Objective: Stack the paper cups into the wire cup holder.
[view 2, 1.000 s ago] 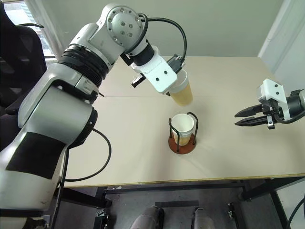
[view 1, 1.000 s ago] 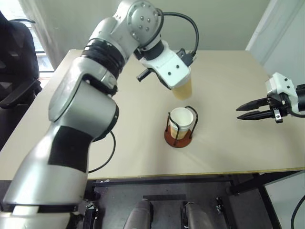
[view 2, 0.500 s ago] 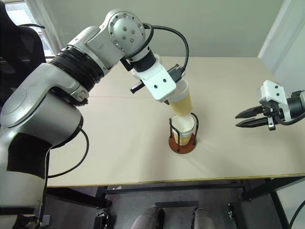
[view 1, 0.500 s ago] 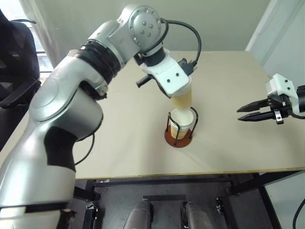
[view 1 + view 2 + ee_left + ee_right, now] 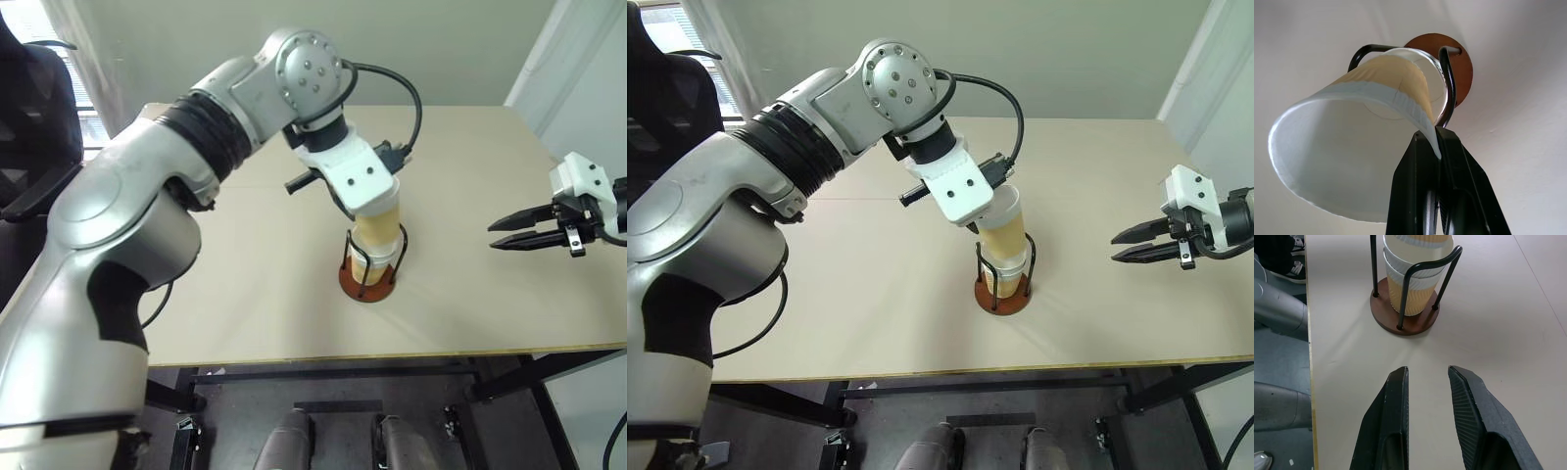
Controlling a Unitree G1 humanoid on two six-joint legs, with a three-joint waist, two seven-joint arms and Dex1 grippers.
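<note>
Mid-frame, the left hand (image 5: 1437,147) pinches a cup (image 5: 1003,227) by its rim, its base entering the cups (image 5: 1411,286) in the holder (image 5: 1005,294). At right, the right hand (image 5: 502,235) hangs parted, empty.

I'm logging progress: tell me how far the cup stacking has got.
Done: two paper cups sit nested in the wire cup holder. In hand: the left hand pinches the third cup by its rim, its base entering the stack. Left: seat it and let go. The right hand waits open.
</note>
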